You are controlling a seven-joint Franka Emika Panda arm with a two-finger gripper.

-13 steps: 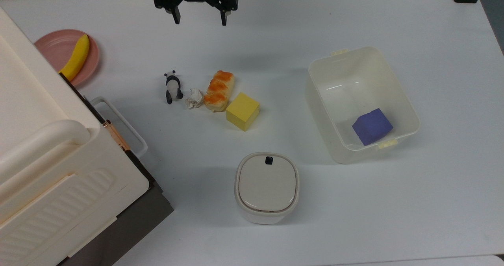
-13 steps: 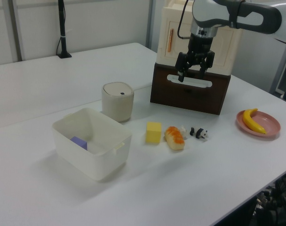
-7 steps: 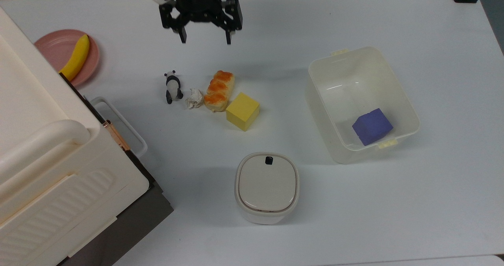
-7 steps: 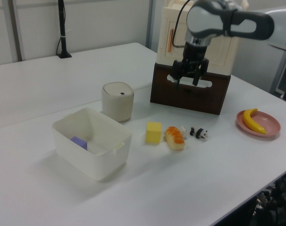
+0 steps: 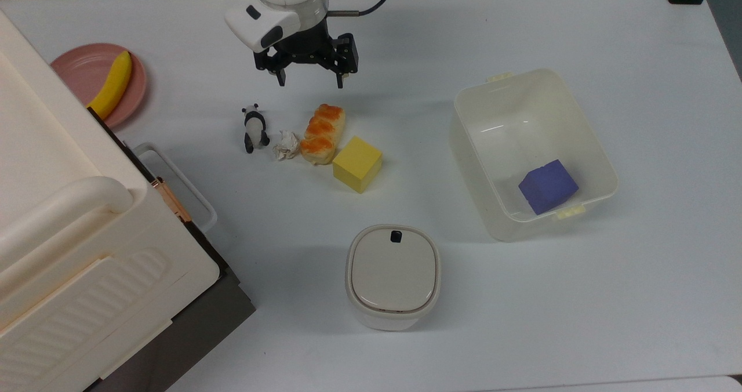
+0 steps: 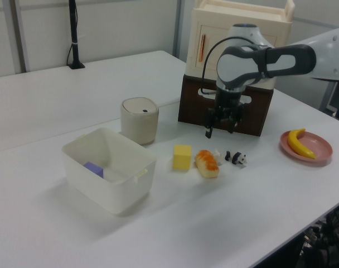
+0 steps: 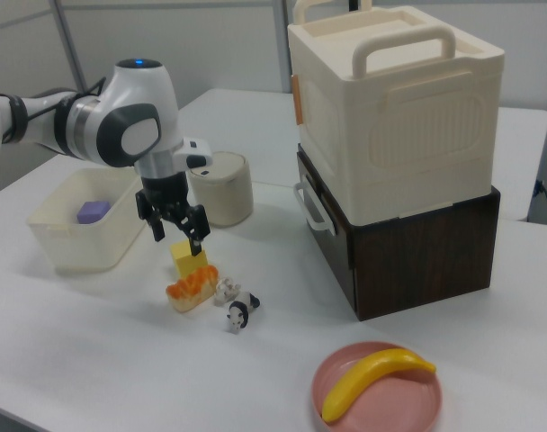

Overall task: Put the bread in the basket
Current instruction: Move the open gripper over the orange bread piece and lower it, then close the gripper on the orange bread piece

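The bread (image 5: 322, 134), a small loaf with glossy orange-brown bumps, lies on the white table between a crumpled paper scrap and a yellow cube. It also lies in front of the dark cabinet as bread (image 6: 207, 163) and low in the right view as bread (image 7: 191, 290). My gripper (image 5: 311, 83) hangs open just beyond the loaf's far end, toward the top view's top edge, holding nothing. The gripper (image 6: 219, 132) and gripper (image 7: 177, 241) hover well above the table. The basket (image 5: 498, 142), a milky-white tub, stands at the top view's right with a purple cube inside.
A yellow cube (image 5: 357, 163) touches the loaf's near end; a paper scrap (image 5: 286, 144) and panda figure (image 5: 253, 128) lie on its other side. A lidded cream bin (image 5: 393, 276) stands nearer. A banana (image 5: 111, 84) rests on a pink plate (image 5: 78, 67). A large cream box (image 5: 69, 235) fills the top view's left.
The arm has come down the top view from its top edge toward the bread and has lowered, its fingers staying open. Nothing on the table has moved.
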